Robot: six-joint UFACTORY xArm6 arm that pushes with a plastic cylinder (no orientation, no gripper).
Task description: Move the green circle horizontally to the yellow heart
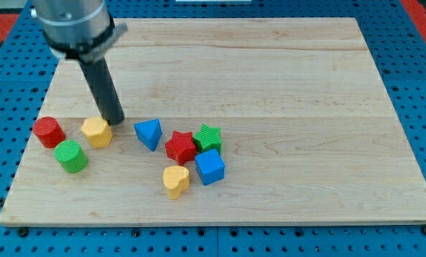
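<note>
Tip [116, 121]: touching yellow hexagon [96, 132], no pincer in view
Green circle [71, 156]: toward view's bottom-left of tip
Yellow heart [175, 180]: well right of circle, slightly lower

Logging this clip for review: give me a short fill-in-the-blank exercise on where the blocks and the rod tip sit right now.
1. My tip stands right beside the yellow ____ block, at that block's upper right.
2. The green circle lies toward the view's ____ of the yellow heart.
3. The blue cube sits directly below the green ____.
4. The block nearest the view's left edge is the ____ cylinder.

Missing words: hexagon; left; star; red
</note>
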